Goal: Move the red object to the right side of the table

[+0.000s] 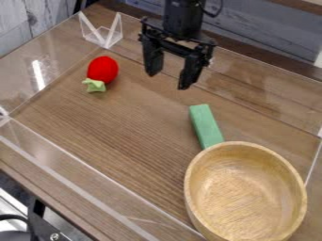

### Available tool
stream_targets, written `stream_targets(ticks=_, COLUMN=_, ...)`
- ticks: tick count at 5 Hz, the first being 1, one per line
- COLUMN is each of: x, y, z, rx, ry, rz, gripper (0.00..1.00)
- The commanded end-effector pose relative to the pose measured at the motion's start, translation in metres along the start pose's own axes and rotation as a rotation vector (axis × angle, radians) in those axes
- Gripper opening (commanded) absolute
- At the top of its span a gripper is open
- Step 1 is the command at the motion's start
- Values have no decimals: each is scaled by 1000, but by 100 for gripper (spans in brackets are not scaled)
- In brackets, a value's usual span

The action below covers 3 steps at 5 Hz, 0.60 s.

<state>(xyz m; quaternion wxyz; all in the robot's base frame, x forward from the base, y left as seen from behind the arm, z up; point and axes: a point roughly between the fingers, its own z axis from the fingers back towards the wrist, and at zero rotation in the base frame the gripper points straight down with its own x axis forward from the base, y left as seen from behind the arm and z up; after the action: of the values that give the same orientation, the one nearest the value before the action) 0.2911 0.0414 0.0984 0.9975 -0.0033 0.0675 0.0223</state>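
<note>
The red object (102, 69), a small strawberry-like toy with a pale green leafy base, lies on the left part of the brown wood-grain table (126, 132). My gripper (170, 73) hangs above the table's back middle, pointing down, a little to the right of the red object and apart from it. Its two dark fingers stand wide open with nothing between them.
A green rectangular block (205, 125) lies right of centre. A round light wooden bowl (246, 195) fills the front right corner. Low clear acrylic walls (56, 174) run round the table's edges, with a clear corner bracket (101, 33) at the back left.
</note>
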Motion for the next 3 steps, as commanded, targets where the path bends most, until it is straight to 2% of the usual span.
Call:
stream_targets(ticks=1, x=1, y=22, z=-1, rx=9, ry=-20, rz=23, gripper=100)
stream_targets(ticks=2, x=4, y=51, z=-7, rx=14, ry=-23, rz=45, gripper=0)
stream_targets(ticks=3, x=7, y=87, z=-4, rx=24, ry=-38, rz=47, gripper=100)
